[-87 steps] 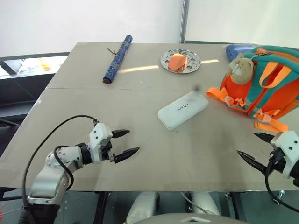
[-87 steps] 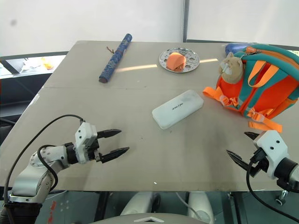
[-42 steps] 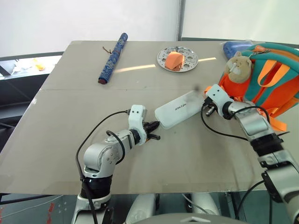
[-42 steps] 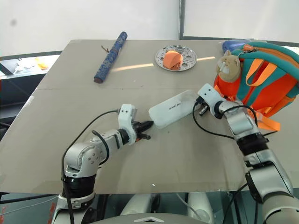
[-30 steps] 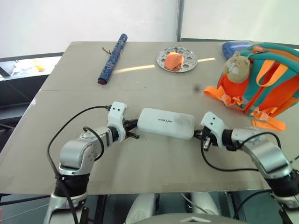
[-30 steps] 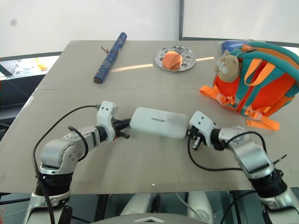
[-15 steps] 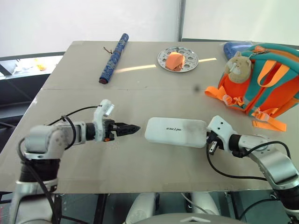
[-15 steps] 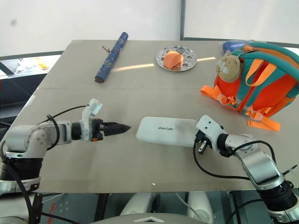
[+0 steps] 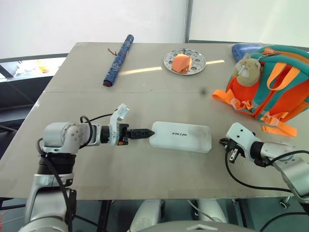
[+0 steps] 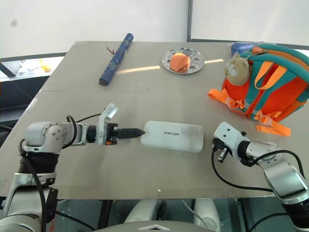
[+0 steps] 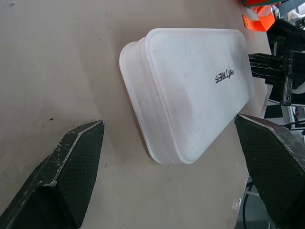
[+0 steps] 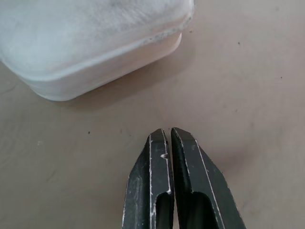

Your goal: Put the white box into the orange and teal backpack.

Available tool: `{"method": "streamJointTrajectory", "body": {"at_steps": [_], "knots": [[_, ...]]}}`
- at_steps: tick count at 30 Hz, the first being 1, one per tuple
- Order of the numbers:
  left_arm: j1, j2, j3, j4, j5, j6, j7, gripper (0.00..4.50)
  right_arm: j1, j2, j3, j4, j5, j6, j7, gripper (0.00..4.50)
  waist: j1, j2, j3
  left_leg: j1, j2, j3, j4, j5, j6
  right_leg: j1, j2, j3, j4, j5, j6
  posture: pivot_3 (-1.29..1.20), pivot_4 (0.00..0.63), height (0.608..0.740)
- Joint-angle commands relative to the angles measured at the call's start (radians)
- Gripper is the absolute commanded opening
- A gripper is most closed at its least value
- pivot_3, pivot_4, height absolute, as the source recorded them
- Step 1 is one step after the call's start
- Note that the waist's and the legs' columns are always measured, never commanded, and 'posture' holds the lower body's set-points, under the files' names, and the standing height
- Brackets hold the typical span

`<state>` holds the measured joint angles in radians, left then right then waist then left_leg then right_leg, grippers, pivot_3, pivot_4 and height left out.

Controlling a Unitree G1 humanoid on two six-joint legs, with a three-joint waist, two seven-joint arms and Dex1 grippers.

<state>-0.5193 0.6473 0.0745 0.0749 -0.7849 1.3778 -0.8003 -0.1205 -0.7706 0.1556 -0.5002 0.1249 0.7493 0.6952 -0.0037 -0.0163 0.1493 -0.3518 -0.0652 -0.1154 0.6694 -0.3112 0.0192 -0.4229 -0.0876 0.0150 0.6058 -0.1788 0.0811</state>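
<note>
The box (image 9: 181, 137) lies flat on the tabletop (image 9: 145, 82) between the two arms, well apart from the backpack (image 9: 270, 87), which stands at the far right edge. The left gripper (image 9: 141, 131) is seen spread wide in its wrist view, its fingers (image 11: 66, 176) flanking the box's near end; from the head view the tips seem just at that end, though contact cannot be confirmed. The right gripper (image 12: 169, 143) is pressed together, empty, just beside the other end.

A firm grasp is best taken across the short end, with the fingers sunk low on the side wall below the lid seam, since the shell looks smooth, hard, matte plastic with rounded corners that could slip. The backpack looks to be soft fabric with loose orange straps and a plush cat (image 9: 247, 71); its opening cannot be made out, so the mouth may need to be held wide.
</note>
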Motion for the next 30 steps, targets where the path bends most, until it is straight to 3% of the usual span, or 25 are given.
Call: {"method": "streamJointTrajectory", "body": {"at_steps": [1, 7, 11, 12, 13, 15, 16, 18, 20, 23, 27, 30], "knots": [[-0.005, -0.055, -0.030, 0.015, 0.003, 0.021, 0.022, 4.47, -0.074, 0.033, 0.068, -0.024, -0.002, 0.015, 0.012, 0.00, 0.001, 0.000, 0.000, 0.000, 0.000, 0.000, 0.000, 0.000, 0.000, 0.000, 0.000, 0.000, 0.000, 0.000, 0.000, 0.00, 0.150, 0.733], [-0.001, -0.130, -0.038, 0.006, -0.010, 0.036, 0.030, 4.47, -0.191, 0.107, 0.214, 0.052, -0.043, 0.029, 0.015, 0.00, 0.013, 0.000, -0.001, 0.000, 0.000, -0.001, 0.000, 0.000, 0.000, 0.000, 0.000, 0.000, -0.001, 0.000, 0.000, 0.00, 0.150, 0.733], [0.008, -0.161, -0.009, -0.015, -0.027, 0.060, 0.046, 4.47, -0.216, 0.138, 0.238, 0.092, -0.068, 0.025, 0.001, 0.00, 0.018, -0.001, -0.002, 0.000, -0.001, -0.001, 0.000, 0.000, 0.000, 0.000, 0.000, 0.000, 0.000, 0.000, 0.000, 0.00, 0.150, 0.733], [0.010, -0.163, -0.008, -0.016, -0.025, 0.060, 0.048, 4.24, -0.217, 0.140, 0.237, 0.095, -0.070, 0.024, 0.002, 0.00, 0.016, -0.001, -0.002, 0.000, -0.001, -0.001, 0.000, 0.000, 0.000, 0.000, 0.000, 0.000, 0.000, 0.000, 0.000, 0.00, 0.150, 0.733], [0.014, -0.173, 0.009, -0.019, -0.031, 0.064, 0.053, 3.92, -0.209, 0.142, 0.225, 0.091, -0.069, 0.025, -0.005, 0.00, 0.016, -0.001, -0.002, 0.000, -0.001, -0.001, 0.000, 0.000, 0.000, 0.000, 0.000, 0.000, 0.000, 0.000, 0.000, 0.00, 0.150, 0.733], [0.024, -0.178, 0.034, -0.029, -0.044, 0.075, 0.058, 3.79, -0.175, 0.138, 0.173, 0.065, -0.058, 0.038, -0.021, 0.00, 0.016, -0.001, -0.002, 0.000, -0.001, -0.001, 0.000, 0.000, 0.000, 0.000, 0.000, 0.000, 0.000, 0.000, 0.000, 0.00, 0.150, 0.733], [0.030, -0.178, 0.042, -0.034, -0.046, 0.079, 0.059, 3.33, -0.152, 0.132, 0.143, 0.046, -0.051, 0.042, -0.027, 0.00, 0.018, -0.001, -0.002, 0.000, -0.001, -0.001, 0.000, 0.000, 0.000, 0.000, 0.000, 0.000, 0.000, 0.000, 0.000, 0.00, 0.150, 0.733], [0.038, -0.186, 0.070, -0.038, -0.052, 0.083, 0.071, 2.86, -0.084, 0.148, 0.010, -0.025, -0.003, 0.057, -0.051, 0.00, 0.021, -0.001, -0.002, 0.000, 0.000, -0.001, 0.000, 0.000, 0.000, 0.000, 0.000, -0.001, -0.001, 0.000, 0.000, 0.00, 0.150, 0.733], [0.042, -0.194, 0.095, -0.051, -0.066, 0.088, 0.075, 2.85, -0.034, 0.186, -0.153, -0.104, 0.082, 0.108, -0.062, 0.00, 0.020, 0.000, -0.001, -0.002, 0.000, -0.003, 0.000, 0.000, 0.000, -0.001, 0.000, -0.002, -0.002, 0.000, 0.000, 0.00, 0.150, 0.733], [0.039, -0.213, 0.138, -0.062, -0.085, 0.093, 0.093, 2.85, 0.034, 0.226, -0.384, -0.241, 0.228, 0.192, -0.049, 0.63, 0.018, 0.000, -0.001, -0.005, 0.000, -0.003, 0.000, 0.000, 0.000, -0.003, -0.001, -0.001, -0.001, 0.000, 0.000, 0.00, 0.150, 0.733], [0.030, -0.236, 0.184, -0.073, -0.097, 0.066, 0.114, 2.85, 0.099, 0.249, -0.713, -0.413, 0.404, 0.352, -0.067, 2.43, 0.018, 0.000, -0.001, -0.008, 0.000, -0.004, 0.000, 0.000, 0.000, -0.007, 0.001, -0.003, -0.001, 0.000, 0.000, 0.00, 0.150, 0.733], [0.017, -0.266, 0.219, -0.086, -0.106, 0.031, 0.142, 2.85, 0.155, 0.201, -0.916, -0.470, 0.514, 0.517, -0.044, 3.97, 0.018, 0.000, -0.001, -0.009, 0.000, -0.003, 0.000, 0.000, 0.000, -0.008, 0.000, -0.002, 0.000, 0.000, -0.001, 0.00, 0.150, 0.733]]}}
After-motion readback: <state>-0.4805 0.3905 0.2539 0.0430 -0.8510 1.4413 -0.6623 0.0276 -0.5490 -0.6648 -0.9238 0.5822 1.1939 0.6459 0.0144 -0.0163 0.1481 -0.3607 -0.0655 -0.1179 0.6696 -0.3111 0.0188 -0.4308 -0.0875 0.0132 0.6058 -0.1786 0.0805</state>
